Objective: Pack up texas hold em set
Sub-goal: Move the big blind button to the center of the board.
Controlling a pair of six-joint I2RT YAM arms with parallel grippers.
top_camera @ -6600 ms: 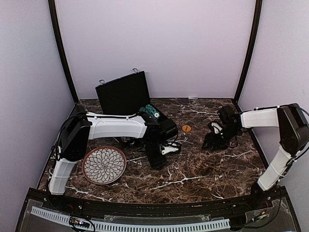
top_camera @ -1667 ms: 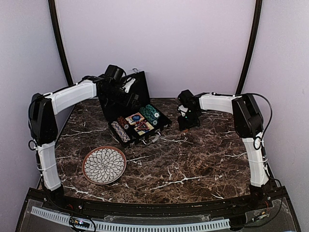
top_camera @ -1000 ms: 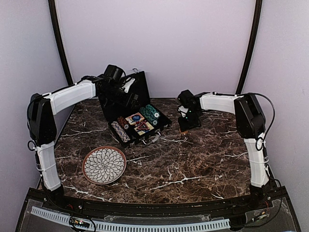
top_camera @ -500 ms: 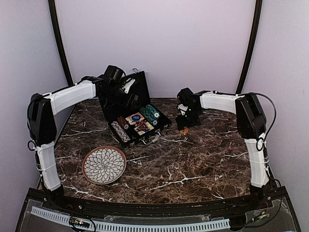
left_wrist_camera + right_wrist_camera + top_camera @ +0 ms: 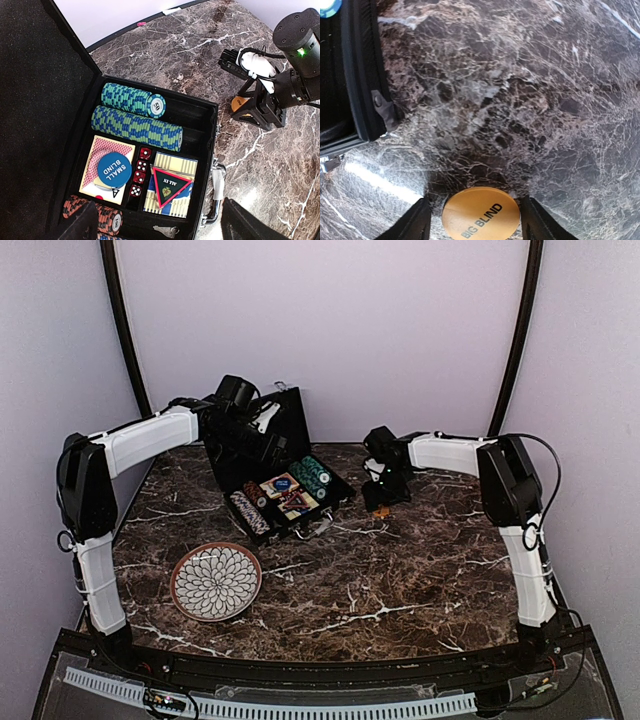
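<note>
The right gripper (image 5: 476,216) stands spread around the orange BIG BLIND button (image 5: 479,222) on the table — seemingly not pinching it — near the open briefcase (image 5: 212,120), above which the left gripper (image 5: 161,227) gapes wide.

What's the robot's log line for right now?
left gripper: open, above case | right gripper: open, around orange button | button: on table
</note>
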